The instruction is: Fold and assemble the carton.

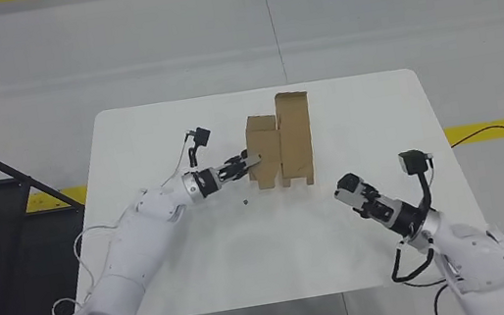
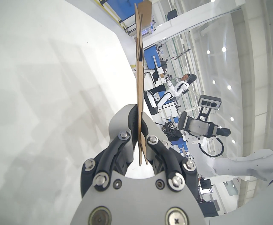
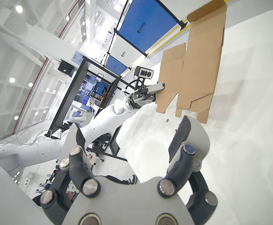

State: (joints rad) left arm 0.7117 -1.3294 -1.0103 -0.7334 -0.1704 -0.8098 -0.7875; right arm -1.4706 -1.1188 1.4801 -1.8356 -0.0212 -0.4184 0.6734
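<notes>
Cardboard carton [image 1: 282, 143] edge in left pincer [image 1: 252, 163].

The flat brown cardboard carton [image 1: 282, 143] is plain tan all over, without print. The white rectangular surface [image 1: 364, 110] under it carries one small dark speck [image 1: 244, 201]. The left tool [image 2: 139, 125] and right tool [image 3: 131, 124] have pale grey shells, black linkages, silver screw heads and black ribbed pads [image 3: 178, 136]. The grey floor [image 1: 116, 50] bears yellow stripes [image 1: 496, 129].

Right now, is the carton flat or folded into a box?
Flat, unassembled: the carton shows edge-on as a thin sheet in the jaws of the left gripper, flaps spread.
</notes>
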